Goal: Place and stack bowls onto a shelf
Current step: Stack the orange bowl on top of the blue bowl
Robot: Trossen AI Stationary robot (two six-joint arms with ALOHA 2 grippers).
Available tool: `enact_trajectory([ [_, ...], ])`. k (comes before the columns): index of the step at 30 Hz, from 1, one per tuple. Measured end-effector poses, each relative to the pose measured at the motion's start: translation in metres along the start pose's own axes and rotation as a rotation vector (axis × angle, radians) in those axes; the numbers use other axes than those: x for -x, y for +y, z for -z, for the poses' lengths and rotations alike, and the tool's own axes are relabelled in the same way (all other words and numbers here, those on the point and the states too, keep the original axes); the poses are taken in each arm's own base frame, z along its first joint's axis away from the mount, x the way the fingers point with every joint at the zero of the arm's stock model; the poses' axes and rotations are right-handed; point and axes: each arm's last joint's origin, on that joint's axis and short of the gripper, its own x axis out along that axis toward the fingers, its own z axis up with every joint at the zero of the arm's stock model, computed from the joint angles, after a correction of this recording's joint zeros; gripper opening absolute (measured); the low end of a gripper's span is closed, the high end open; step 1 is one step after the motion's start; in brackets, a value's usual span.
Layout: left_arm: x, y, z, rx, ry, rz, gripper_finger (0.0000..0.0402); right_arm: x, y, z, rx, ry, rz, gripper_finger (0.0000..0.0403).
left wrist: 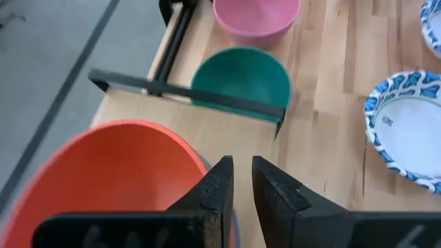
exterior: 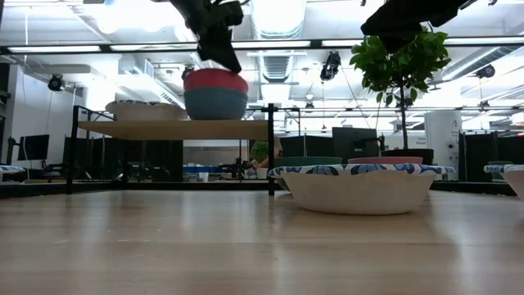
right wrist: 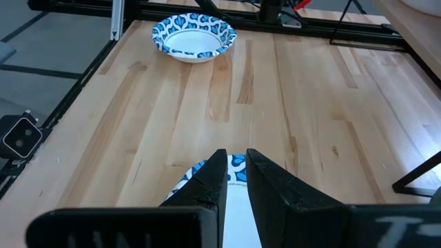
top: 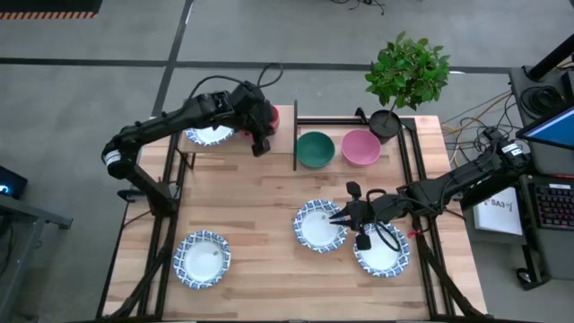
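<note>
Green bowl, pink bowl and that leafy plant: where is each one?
Green bowl point(top: 315, 149): high view, on its inside.
Pink bowl point(top: 360, 147): high view, on its inside.
Plant point(top: 410, 72): high view, on its leaves.

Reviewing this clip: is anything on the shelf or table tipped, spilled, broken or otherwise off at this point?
Nothing stands out. The red bowl sits level, nested in the blue bowl on the shelf, beside a white patterned bowl. The green bowl, pink bowl and other patterned bowls stand upright on the table. No spills or damage show.
</note>
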Motion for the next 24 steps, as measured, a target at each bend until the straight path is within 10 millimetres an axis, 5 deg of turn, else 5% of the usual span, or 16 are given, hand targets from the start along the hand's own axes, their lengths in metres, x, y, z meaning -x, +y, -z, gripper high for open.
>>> enact_trajectory([
  [11, -0.005, -0.002, 0.007, 0.056, 0.024, 0.014, 0.0036, 0.0, 0.0, 0.0, 0.0, 0.0, 0.0, 0.0043],
  [18, 0.039, -0.006, 0.006, 0.044, -0.125, 0.007, 0.0036, 0.0, 0.0, 0.0, 0.001, 0.0, 0.0, 0.0043],
  [24, 0.061, -0.013, 0.039, 0.046, -0.132, -0.021, 0.0036, 0.0, 0.0, 0.0, 0.006, 0.0, 0.0, 0.0043],
])
